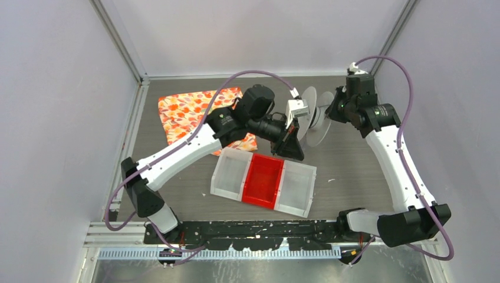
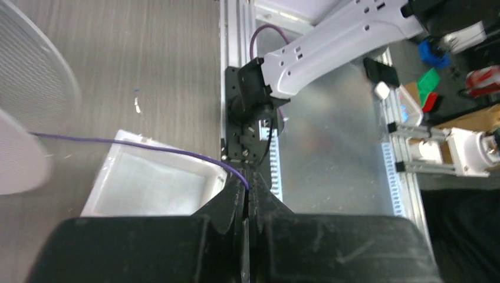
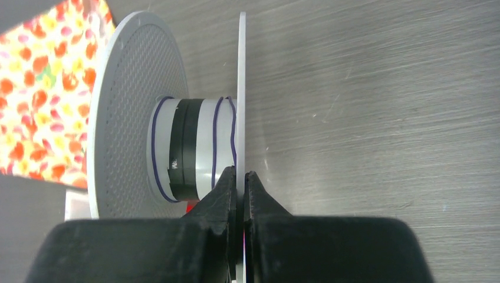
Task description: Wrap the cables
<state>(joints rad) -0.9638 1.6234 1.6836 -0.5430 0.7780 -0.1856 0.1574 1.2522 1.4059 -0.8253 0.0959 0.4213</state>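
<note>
A thin purple-blue cable (image 2: 147, 145) runs taut from the left side of the left wrist view into my left gripper (image 2: 247, 186), which is shut on its end. In the top view this gripper (image 1: 293, 150) hangs just left of the grey spool (image 1: 315, 118). My right gripper (image 3: 240, 177) is shut on the spool's thin right flange (image 3: 242, 88) and holds the spool on edge (image 1: 333, 112). A few turns of cable (image 3: 214, 141) lie round the white and black hub (image 3: 177, 147). The stretch of cable between the spool and the left gripper is too fine to see from above.
A three-part tray (image 1: 233, 174) with a red middle compartment (image 1: 262, 180) lies in front of the arms; its clear end shows below the left gripper (image 2: 147, 183). A floral orange cloth (image 1: 188, 109) lies at the back left. Walls enclose the table.
</note>
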